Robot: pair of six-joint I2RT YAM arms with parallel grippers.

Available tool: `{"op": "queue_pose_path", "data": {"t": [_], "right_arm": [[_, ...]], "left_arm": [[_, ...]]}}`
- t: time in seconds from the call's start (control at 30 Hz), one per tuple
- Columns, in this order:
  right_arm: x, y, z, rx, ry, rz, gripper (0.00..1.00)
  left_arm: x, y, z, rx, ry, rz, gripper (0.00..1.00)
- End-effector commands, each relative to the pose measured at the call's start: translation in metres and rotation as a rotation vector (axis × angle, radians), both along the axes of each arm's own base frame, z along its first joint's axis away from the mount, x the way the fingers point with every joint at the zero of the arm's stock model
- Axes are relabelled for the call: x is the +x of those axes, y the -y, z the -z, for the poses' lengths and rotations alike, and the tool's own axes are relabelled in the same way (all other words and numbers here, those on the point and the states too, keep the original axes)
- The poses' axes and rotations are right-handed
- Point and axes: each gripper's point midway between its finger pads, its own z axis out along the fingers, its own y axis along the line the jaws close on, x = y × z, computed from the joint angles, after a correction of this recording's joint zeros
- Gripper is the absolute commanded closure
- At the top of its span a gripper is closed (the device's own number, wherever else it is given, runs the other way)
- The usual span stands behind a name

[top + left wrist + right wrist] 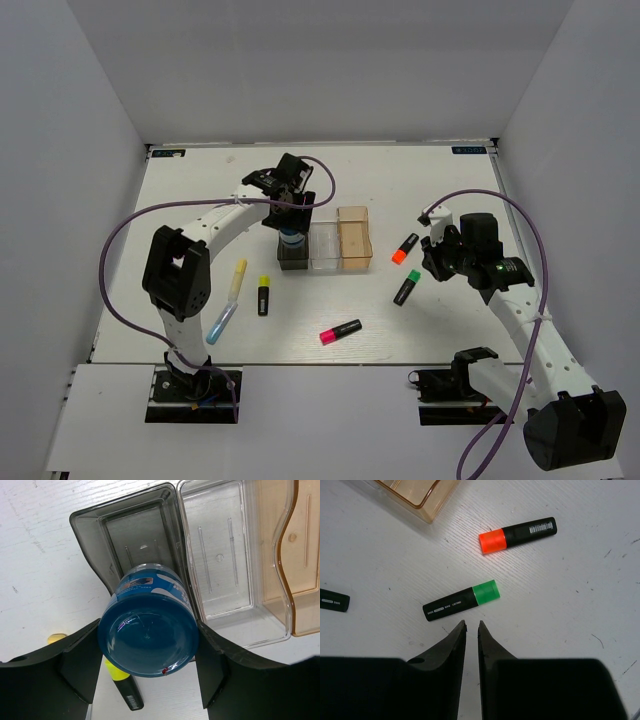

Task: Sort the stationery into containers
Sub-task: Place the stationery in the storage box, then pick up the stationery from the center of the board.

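While the jar is clamped in the left jaws above the grey bin | right jaws barely apart, empty | green highlighter, centre frame, judged light, slick; mid-barrel hold advised.

A small round blue jar, gripped in the left claw, hangs over the smoky grey translucent bin, which is joined to the clear bin and the orange-tan bin. Lying flat on the surface are the orange-capped black highlighter and green-capped highlighter to the right, the pink-capped highlighter in front, and the yellow-capped highlighter, pale-yellow pen and light-blue pen to the left.
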Motion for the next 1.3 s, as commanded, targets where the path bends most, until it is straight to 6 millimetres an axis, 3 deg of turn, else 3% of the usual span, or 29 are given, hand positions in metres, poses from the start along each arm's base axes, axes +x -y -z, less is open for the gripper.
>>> {"op": "queue_pose_path", "data": {"t": [0.0, 0.13, 0.4, 0.57, 0.73, 0.83, 0.87, 0.9, 0.93, 1.0, 1.03, 1.07, 1.1, 1.13, 1.17, 1.2, 1.23, 1.27], "right_arm": [[0.004, 0.000, -0.003, 0.001, 0.031, 0.004, 0.81], [0.003, 0.000, -0.003, 0.001, 0.032, 0.001, 0.75], [0.004, 0.001, -0.004, 0.001, 0.034, 0.008, 0.74], [0.004, 0.001, -0.004, 0.001, 0.036, 0.006, 0.71], [0.003, 0.001, -0.005, 0.000, 0.038, 0.008, 0.70], [0.003, 0.001, -0.004, -0.002, 0.036, 0.007, 0.71], [0.004, 0.002, -0.002, -0.002, 0.031, 0.010, 0.77], [0.003, 0.001, -0.004, -0.002, 0.036, 0.005, 0.97], [0.003, 0.001, -0.004, 0.001, 0.036, 0.004, 1.00], [0.002, 0.000, -0.005, 0.003, 0.038, 0.001, 1.00], [0.001, -0.001, -0.005, 0.007, 0.038, -0.006, 1.00], [0.002, -0.002, -0.006, 0.010, 0.039, -0.010, 1.00], [0.001, -0.001, -0.005, 0.009, 0.035, -0.010, 0.67], [0.000, -0.004, -0.006, 0.015, 0.034, -0.024, 0.53], [-0.001, -0.005, -0.006, 0.016, 0.033, -0.029, 0.46], [-0.001, -0.005, -0.005, 0.016, 0.025, -0.034, 0.42], [-0.004, -0.008, -0.003, 0.024, 0.011, -0.055, 0.52], [-0.005, -0.009, -0.004, 0.029, 0.008, -0.059, 0.70]], "left_arm": [[0.012, 0.005, -0.028, -0.026, 0.075, 0.002, 0.30], [0.009, 0.005, -0.026, -0.025, 0.067, 0.004, 0.27], [0.006, 0.005, -0.017, -0.020, 0.042, 0.001, 0.21], [0.005, 0.005, -0.018, -0.025, 0.045, 0.002, 0.11], [0.005, 0.007, -0.021, -0.036, 0.051, 0.001, 0.09], [0.002, 0.002, -0.036, -0.056, 0.085, -0.013, 0.35], [-0.001, 0.001, -0.049, -0.076, 0.114, -0.021, 0.73], [-0.002, -0.006, -0.053, -0.061, 0.135, -0.040, 0.91], [-0.010, -0.016, -0.061, -0.076, 0.172, -0.063, 1.00], [-0.020, -0.038, -0.058, -0.053, 0.158, -0.109, 1.00], [-0.038, -0.059, -0.050, -0.070, 0.134, -0.151, 0.97], [-0.041, -0.075, -0.046, -0.075, 0.124, -0.193, 0.87], [-0.052, -0.094, -0.028, -0.072, 0.075, -0.236, 0.66], [-0.056, -0.101, -0.033, -0.100, 0.098, -0.249, 0.65], [-0.073, -0.120, -0.012, -0.078, 0.053, -0.284, 0.63], [-0.076, -0.128, -0.006, -0.081, 0.044, -0.298, 0.58], [-0.083, -0.133, -0.004, -0.071, 0.033, -0.303, 0.56], [-0.094, -0.137, 0.009, -0.051, -0.010, -0.301, 0.53]]}}
